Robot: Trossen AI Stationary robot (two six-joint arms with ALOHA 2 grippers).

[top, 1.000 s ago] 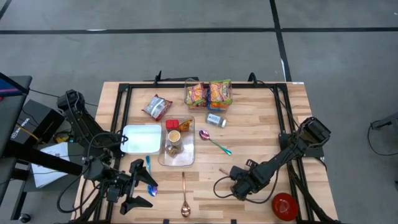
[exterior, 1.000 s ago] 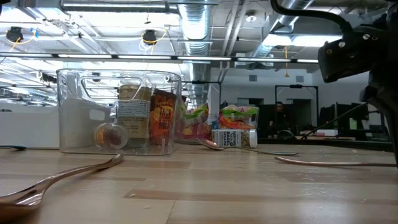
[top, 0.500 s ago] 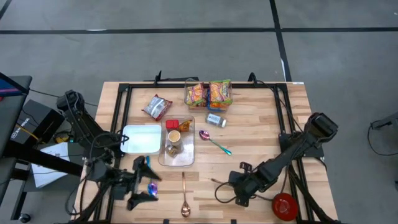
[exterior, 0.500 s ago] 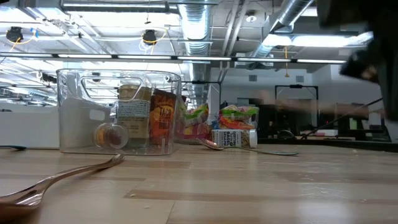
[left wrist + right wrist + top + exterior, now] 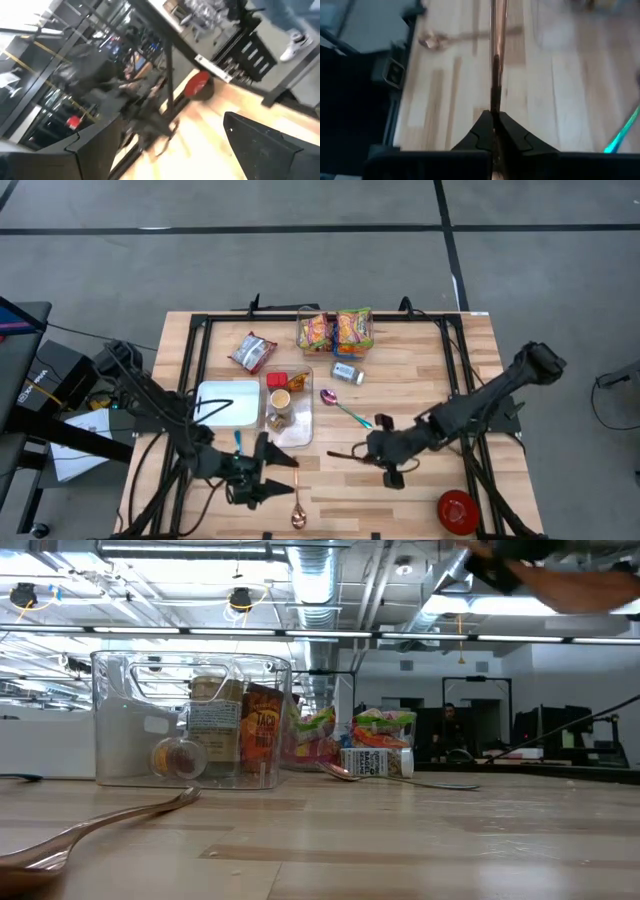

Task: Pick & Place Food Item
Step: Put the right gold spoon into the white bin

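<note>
Toward the table's front, right of centre, pinches a slim copper-coloured utensil (image 5: 496,50) by its end in the closed right gripper (image 5: 385,452), probably to carry it level above the wood. Hovers the left gripper (image 5: 262,476) with fingers spread wide, holding nothing, high above the gold spoon (image 5: 297,505), seemingly lined up to take the utensil from the right gripper. Leaves the food untouched: snack packets (image 5: 336,330) at the back edge, more items inside the clear bin (image 5: 303,435) between.

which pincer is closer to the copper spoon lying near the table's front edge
Left. The left pincer, open, hovers high above the copper-coloured metal spoon. The right pincer, shut on a thin copper-coloured utensil, sits farther off.
</note>
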